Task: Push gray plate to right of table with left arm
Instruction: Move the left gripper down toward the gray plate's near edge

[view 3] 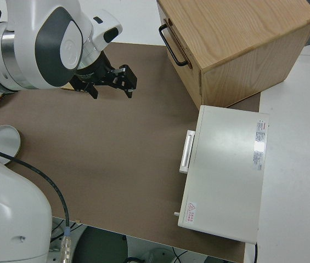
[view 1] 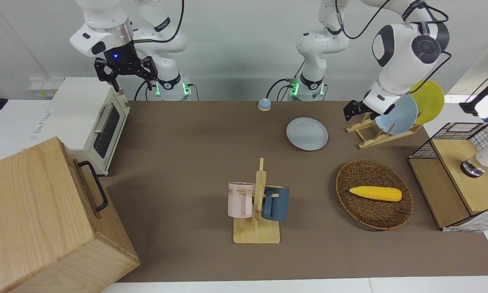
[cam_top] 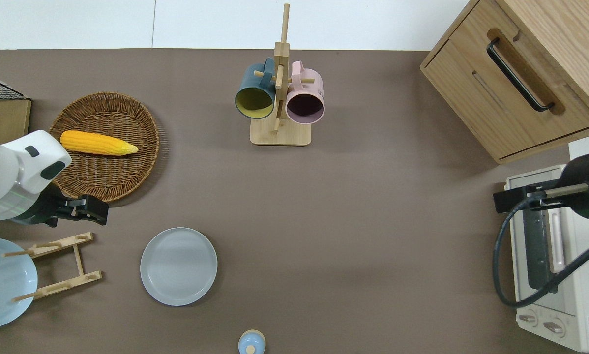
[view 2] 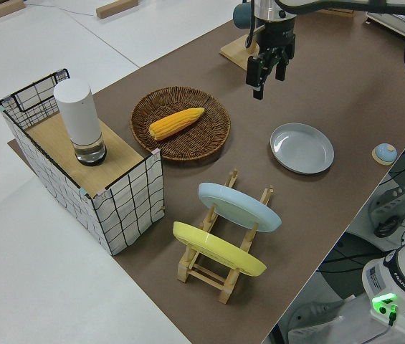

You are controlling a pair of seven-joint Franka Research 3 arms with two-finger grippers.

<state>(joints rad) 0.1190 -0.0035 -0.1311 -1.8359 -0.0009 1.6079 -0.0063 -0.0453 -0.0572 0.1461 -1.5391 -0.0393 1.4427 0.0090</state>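
Note:
The gray plate [view 1: 307, 133] [cam_top: 178, 266] [view 2: 302, 147] lies flat on the brown table [cam_top: 373, 221], near the robots' edge. My left gripper [cam_top: 94, 212] [view 1: 352, 109] [view 2: 268, 77] hangs open and empty over bare table between the wicker basket and the wooden plate rack. It is off the plate's rim, toward the left arm's end of the table, and touches nothing. My right gripper [view 1: 124, 72] is open and parked.
A rack [cam_top: 63, 265] holds a sky-blue plate [view 1: 396, 114] and a yellow plate [view 1: 429, 99]. A wicker basket [cam_top: 142, 167] holds corn [cam_top: 98, 142]. A mug tree [view 1: 258, 203], wire crate [view 1: 425, 150], blue bell [view 1: 264, 105], toaster oven [view 1: 85, 118] and wooden cabinet [view 1: 36, 215] also stand here.

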